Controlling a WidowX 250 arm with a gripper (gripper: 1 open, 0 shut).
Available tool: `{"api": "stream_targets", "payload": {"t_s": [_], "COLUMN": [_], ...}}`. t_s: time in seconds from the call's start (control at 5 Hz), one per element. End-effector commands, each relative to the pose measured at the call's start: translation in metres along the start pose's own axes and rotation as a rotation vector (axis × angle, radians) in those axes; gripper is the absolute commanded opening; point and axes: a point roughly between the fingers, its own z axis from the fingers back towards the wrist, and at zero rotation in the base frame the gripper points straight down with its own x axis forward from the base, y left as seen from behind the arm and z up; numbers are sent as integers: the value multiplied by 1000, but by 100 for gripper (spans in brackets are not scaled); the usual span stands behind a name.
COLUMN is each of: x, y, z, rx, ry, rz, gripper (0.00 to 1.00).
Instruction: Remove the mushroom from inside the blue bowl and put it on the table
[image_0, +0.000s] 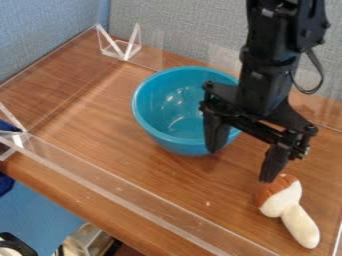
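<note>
Blue bowl (171, 108) holds nothing visible — mushroom (287, 204) lies outside.

The arm (274, 60) runs out of the top edge, so we cannot see its upper part. It stands in front of the blue bowl (171, 105) and hides the bowl's right rim and wall. The mushroom (287, 205) lies on the worktop (120, 150) close to the lower right corner; one of the black fingers (274, 160) reaches down near its reddish-brown cap, and we cannot tell whether the two touch. The worktop is cut off at the right and bottom edges. A blue object (7, 130) at the left edge shows only partly, and we cannot identify it.
</note>
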Motion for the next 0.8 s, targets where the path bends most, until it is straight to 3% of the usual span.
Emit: {"api": "stream_targets", "payload": {"t_s": [0.0,0.6], "x": [11,14], "y": [0,-15], "z": [9,19], "rx": [-12,16], "ry": [-42,-56], "rz": [7,-67], "gripper": [100,100]}}
